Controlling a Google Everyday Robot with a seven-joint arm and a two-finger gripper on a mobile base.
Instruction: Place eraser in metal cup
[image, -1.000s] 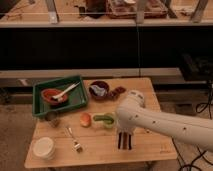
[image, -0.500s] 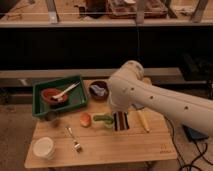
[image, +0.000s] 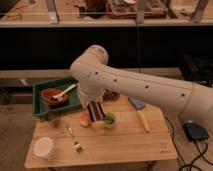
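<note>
My gripper (image: 94, 104) hangs from the white arm over the middle of the wooden table (image: 125, 145). It is shut on the eraser (image: 95, 111), a black, red and white striped block that hangs upright well above the table top. The eraser is between an orange object (image: 86, 119) and the green cup (image: 109, 120). The metal cup (image: 52, 117), small and dull grey-brown, stands at the table's left edge, in front of the green tray, well to the left of the eraser.
The green tray (image: 41, 107) at the back left holds a red bowl (image: 51, 95) with a white spoon. A white round container (image: 44, 147) and a fork (image: 73, 138) lie at the front left. A blue-headed tool with a yellow handle (image: 140, 114) lies right of centre.
The arm has swung left across the table, carrying the eraser up from the table's right-centre and leftward towards the green cup and the orange object.
</note>
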